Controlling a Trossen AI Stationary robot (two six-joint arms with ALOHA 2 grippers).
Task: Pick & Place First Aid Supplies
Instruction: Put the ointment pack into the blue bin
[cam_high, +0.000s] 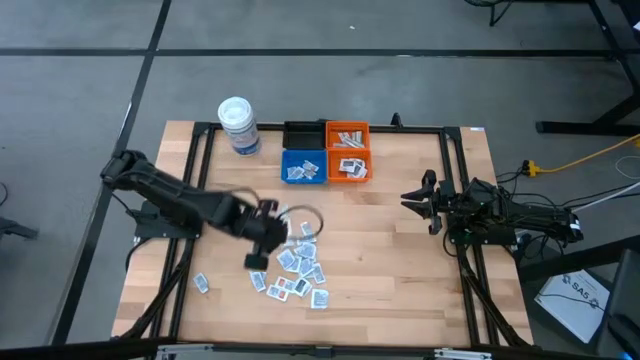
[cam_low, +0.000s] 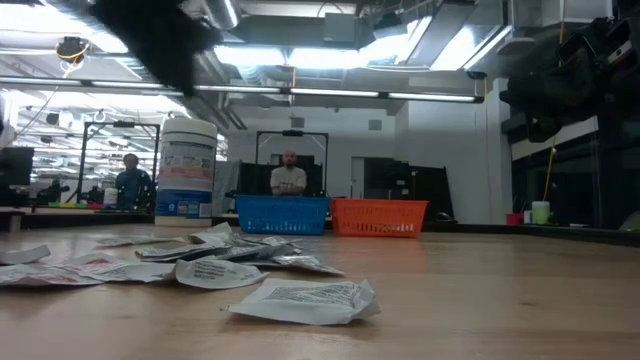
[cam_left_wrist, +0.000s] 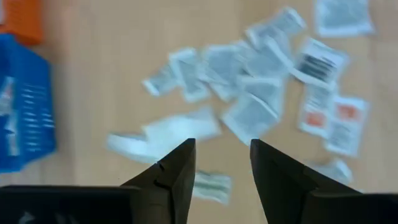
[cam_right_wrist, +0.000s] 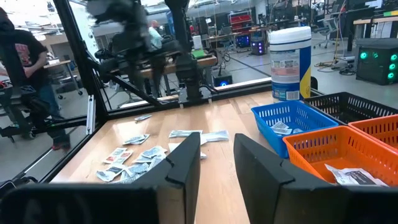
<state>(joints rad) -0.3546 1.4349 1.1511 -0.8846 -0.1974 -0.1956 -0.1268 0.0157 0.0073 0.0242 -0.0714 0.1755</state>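
We see white-grey sachets (cam_high: 298, 272), some with blue print, two with red-orange patches (cam_left_wrist: 328, 118); blue bin (cam_high: 303, 166), orange bin (cam_high: 348, 152), black bin (cam_high: 303, 135); white tub (cam_high: 238, 126) with blue-printed label; pale striped wood table (cam_high: 400, 260); black arms

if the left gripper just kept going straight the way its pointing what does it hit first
Most likely the white sachets lying just past its open jaws, at the near edge of the scattered pile. The left gripper points down at the table there, nothing held between; exact depth is unclear.
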